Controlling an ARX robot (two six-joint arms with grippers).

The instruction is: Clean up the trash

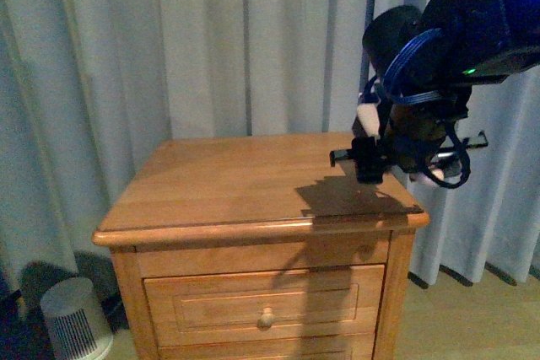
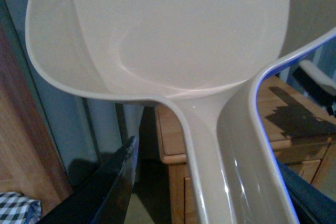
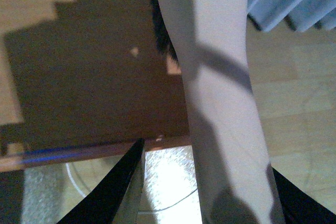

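Observation:
No trash shows in any view; the wooden nightstand top (image 1: 236, 183) is bare. In the left wrist view my left gripper (image 2: 210, 182) is shut on the handle of the beige dustpan (image 2: 184, 40), whose empty scoop fills the frame, held off the side of the nightstand (image 2: 170, 140). My right gripper (image 1: 396, 153) hovers over the nightstand's back right corner. In the right wrist view this gripper (image 3: 207, 182) is shut on the pale handle of the brush (image 3: 220, 103), with the dark bristles (image 3: 160, 30) over the shadowed wood (image 3: 79, 87). The left arm is outside the front view.
Grey curtains (image 1: 211, 40) hang close behind the nightstand. A small white ribbed appliance (image 1: 76, 318) stands on the floor at its left. The drawer with a round knob (image 1: 267, 319) is shut. Wooden floor (image 3: 294, 103) lies to the right of the nightstand.

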